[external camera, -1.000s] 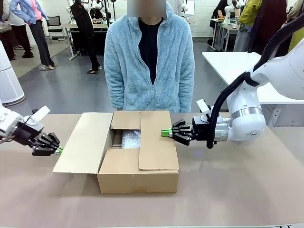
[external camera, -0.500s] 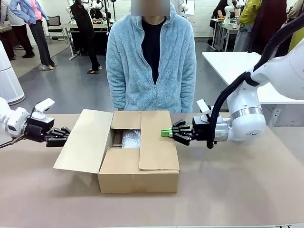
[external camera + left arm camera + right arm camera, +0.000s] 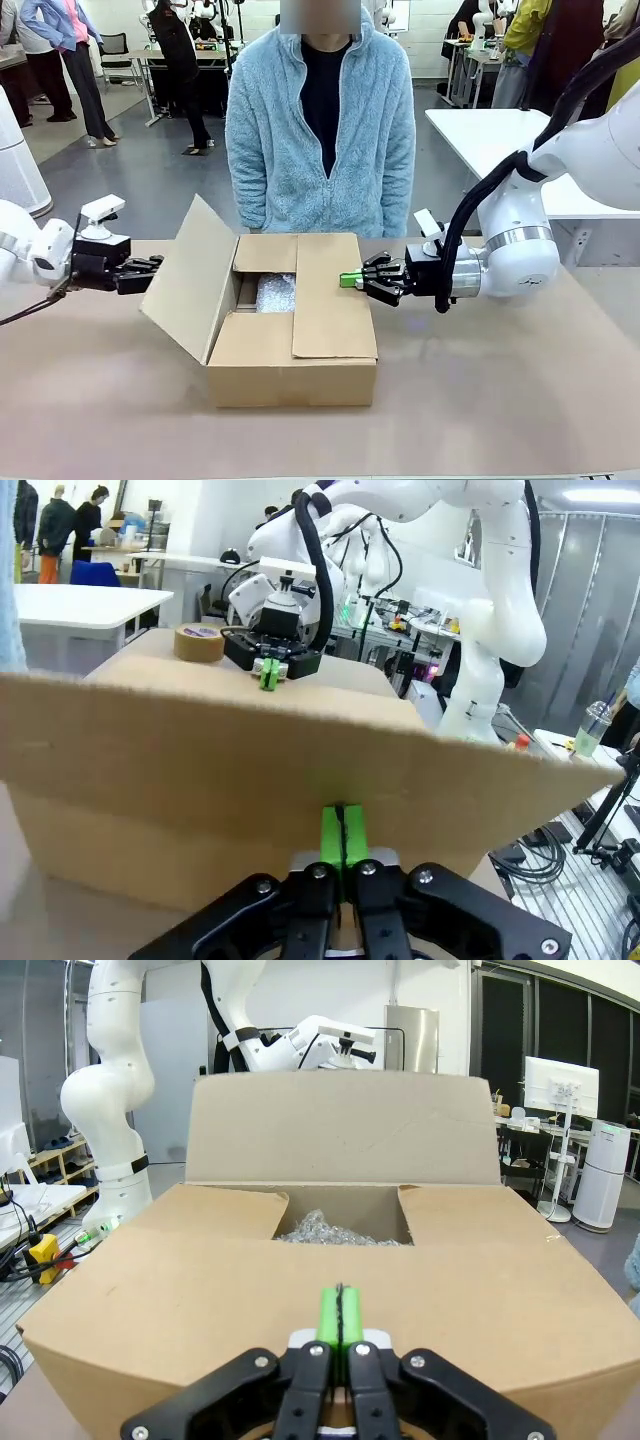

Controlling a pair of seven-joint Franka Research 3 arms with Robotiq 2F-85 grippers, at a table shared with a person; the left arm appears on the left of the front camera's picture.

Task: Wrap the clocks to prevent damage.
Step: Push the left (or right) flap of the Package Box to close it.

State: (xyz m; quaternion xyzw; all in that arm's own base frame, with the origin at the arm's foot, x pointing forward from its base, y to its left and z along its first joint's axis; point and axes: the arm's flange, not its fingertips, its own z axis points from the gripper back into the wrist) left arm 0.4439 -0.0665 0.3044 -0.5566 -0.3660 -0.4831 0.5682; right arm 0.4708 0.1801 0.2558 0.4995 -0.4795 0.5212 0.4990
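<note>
1. Brown table top (image 3: 500,400) is shared with a person in a fluffy light blue jacket (image 3: 320,130), who is seen at the far side.
2. An open brown cardboard box (image 3: 290,372) is set in the middle.
3. The lumpy whitish bubble-wrap bundle of clocks (image 3: 276,292) is seen down inside the box.
4. The left flap (image 3: 190,275) is tilted up and touched by the left gripper (image 3: 157,264), which is clenched on nothing.
5. The right gripper (image 3: 347,279) is clenched and empty too, and is held at the edge of the flat right flap (image 3: 330,300).
</note>
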